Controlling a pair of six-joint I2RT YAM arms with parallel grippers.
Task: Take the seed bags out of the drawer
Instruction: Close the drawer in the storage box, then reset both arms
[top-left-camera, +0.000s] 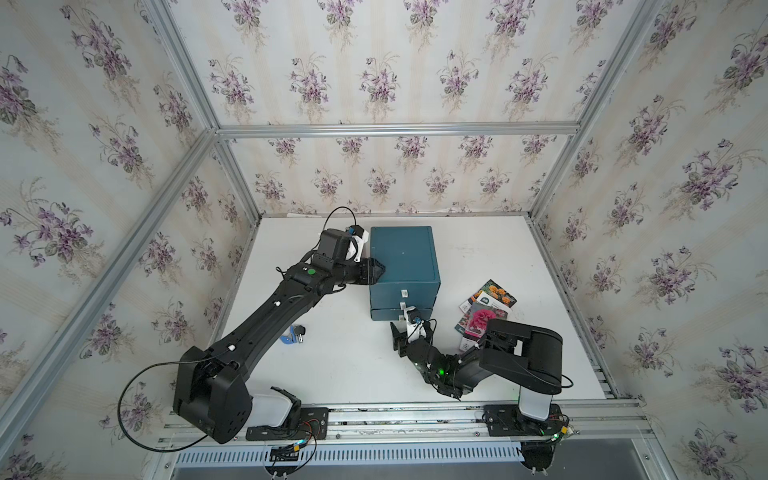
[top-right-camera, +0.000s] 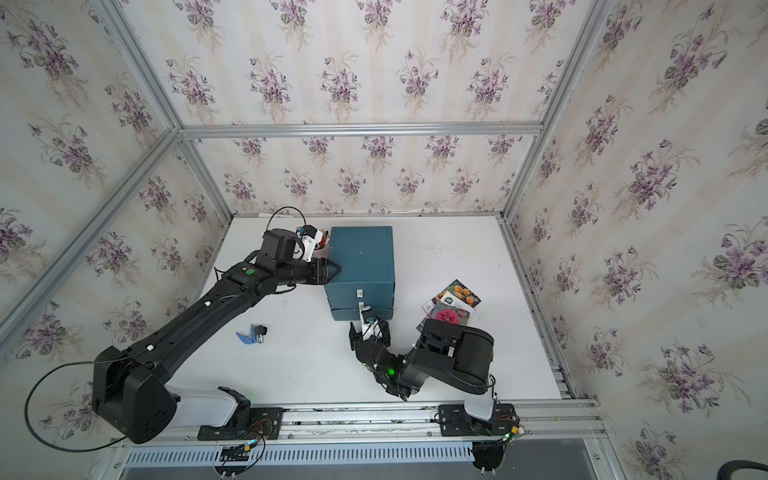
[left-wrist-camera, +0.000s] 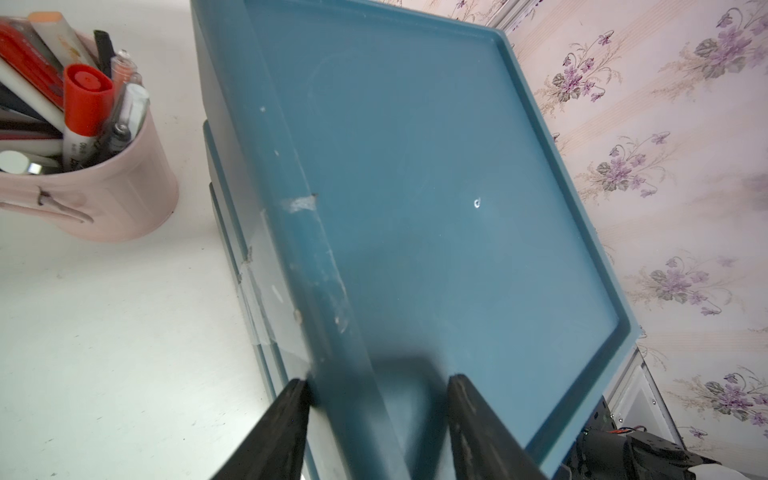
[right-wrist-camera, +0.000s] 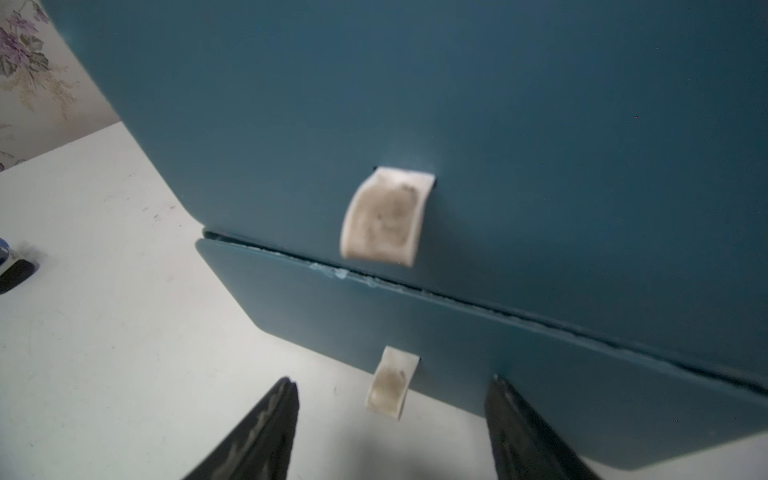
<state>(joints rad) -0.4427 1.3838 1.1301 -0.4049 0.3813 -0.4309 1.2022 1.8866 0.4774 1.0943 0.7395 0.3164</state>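
Steadying hand, reaching hand: at left, the left gripper (top-left-camera: 379, 269) sets its fingers either side of the top rim of the blue drawer box (top-left-camera: 405, 253), one against the outer wall (whether they truly clamp it cannot be told). In front of the box, the right gripper (right-wrist-camera: 392, 381) hovers with fingers spread wide around the white pull tab (right-wrist-camera: 395, 374) of the lower drawer (right-wrist-camera: 540, 374), touching neither. The drawer front stands slightly proud of the upper drawer (right-wrist-camera: 540, 145). At right, the seed bags (top-left-camera: 486, 309) lie overlapped on the white surface (top-left-camera: 332, 365), near the box and partly under the right arm — apparently all out. Any push or pull on the drawer should run straight along its slide — the left brace keeping the box from skidding.
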